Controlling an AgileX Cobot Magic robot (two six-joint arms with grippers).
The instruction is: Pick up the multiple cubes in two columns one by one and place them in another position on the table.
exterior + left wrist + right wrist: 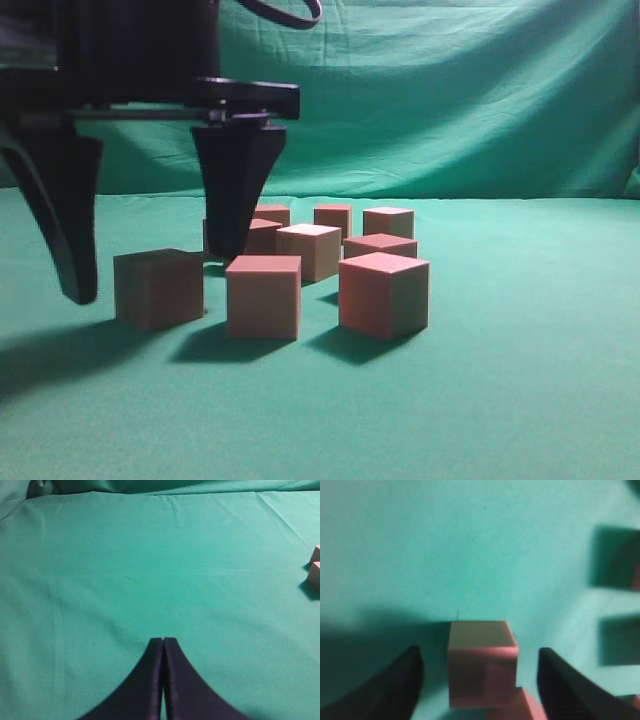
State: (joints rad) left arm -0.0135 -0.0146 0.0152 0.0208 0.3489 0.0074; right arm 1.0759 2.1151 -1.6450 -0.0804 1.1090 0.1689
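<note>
Several reddish-pink cubes stand on the teal table [520, 380]. The front row holds a left cube [158, 290], a middle cube [263, 296] and a right cube [384, 293]; more cubes [310, 250] stand behind. My right gripper [155, 277] is open, its two black fingers straddling the left front cube without touching it. In the right wrist view the gripper [479, 652] hangs open around that cube [480, 665], with another cube's corner [520, 707] just below. My left gripper [163, 639] is shut and empty over bare cloth, with two cubes [315, 572] at the right edge.
A wrinkled green backdrop curtain [450, 100] hangs behind the table. Dark cube shapes [615, 560] lie at the right of the right wrist view. Open cloth stretches to the right of the cubes [540, 300] and ahead of the left gripper [150, 555].
</note>
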